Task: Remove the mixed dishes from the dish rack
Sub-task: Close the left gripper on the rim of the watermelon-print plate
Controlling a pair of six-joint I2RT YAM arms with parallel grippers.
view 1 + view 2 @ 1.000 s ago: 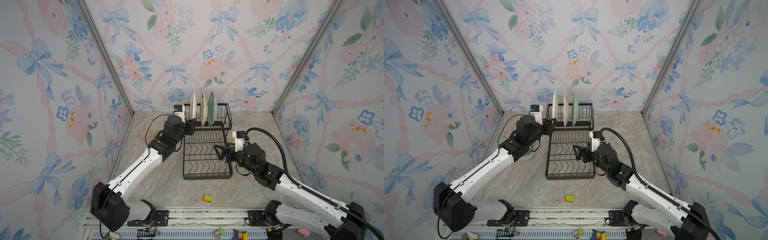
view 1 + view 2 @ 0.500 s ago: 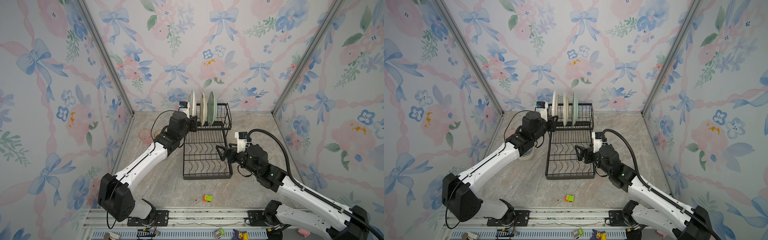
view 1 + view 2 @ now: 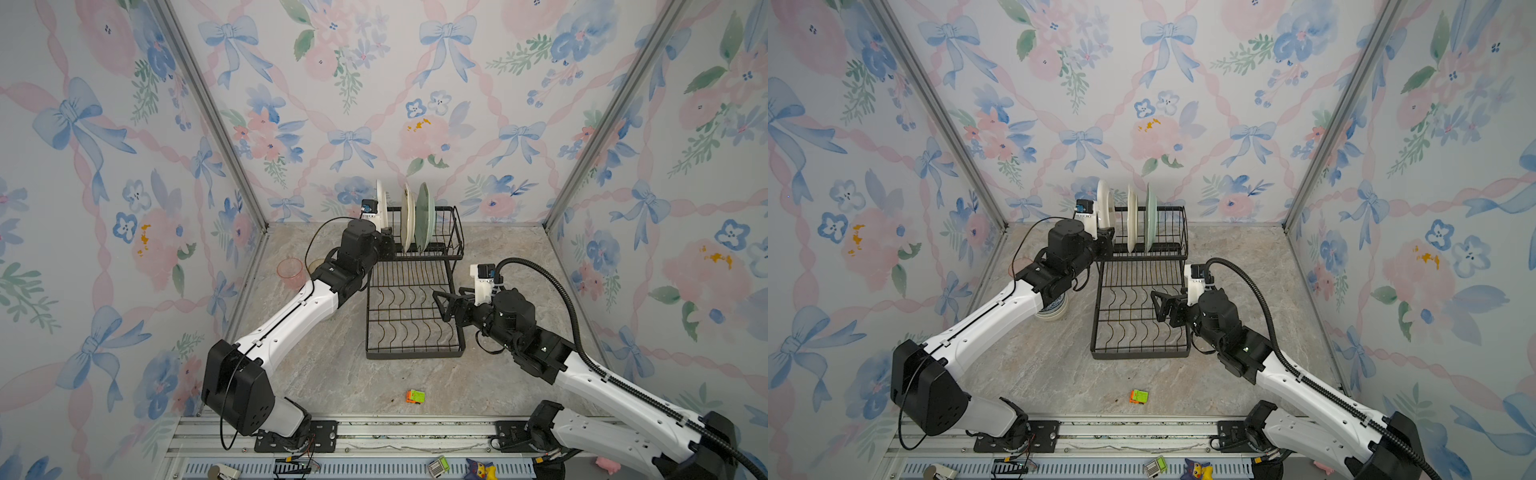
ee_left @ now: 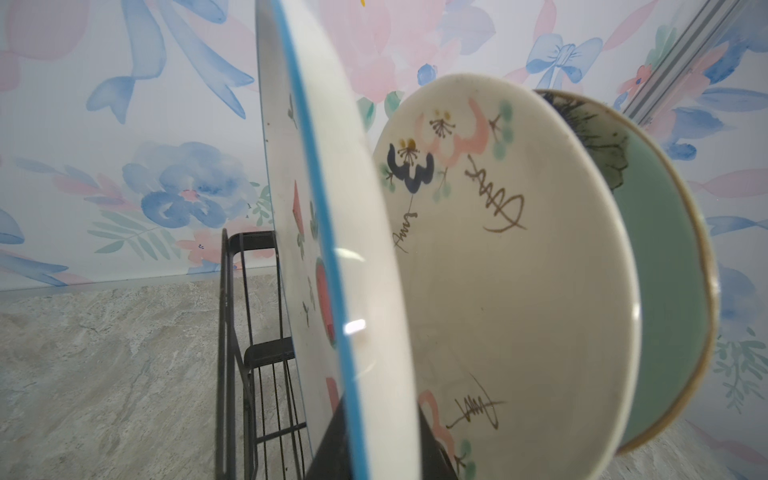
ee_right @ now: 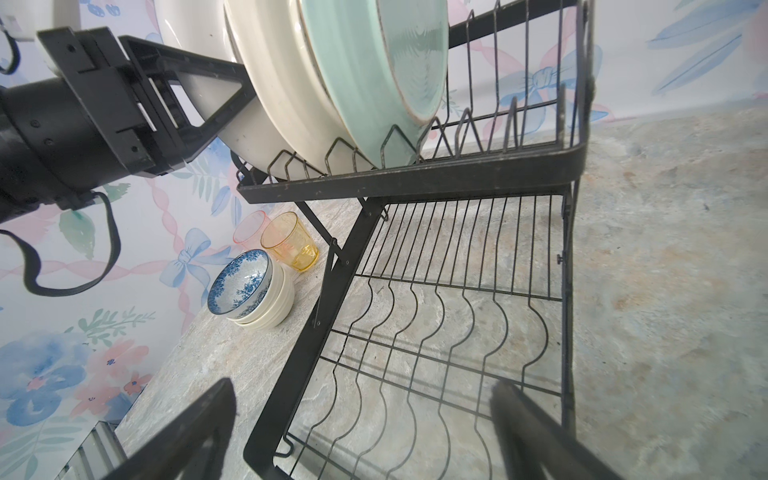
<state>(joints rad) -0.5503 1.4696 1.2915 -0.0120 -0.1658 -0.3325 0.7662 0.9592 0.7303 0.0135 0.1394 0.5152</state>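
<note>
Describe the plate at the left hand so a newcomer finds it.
Black wire dish rack by the back wall, raised upper basket: three upright plates. The left hand straddles the leftmost. Unlike the cream plate and green plate, this watermelon plate is white, blue-rimmed, with red slices.

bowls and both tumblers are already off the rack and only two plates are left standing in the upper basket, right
No: three plates stand in the upper basket, not two: the watermelon plate, the cream plate and the pale green plate, as both top views show. The bowls, pink tumbler and amber tumbler are off the rack.
</note>
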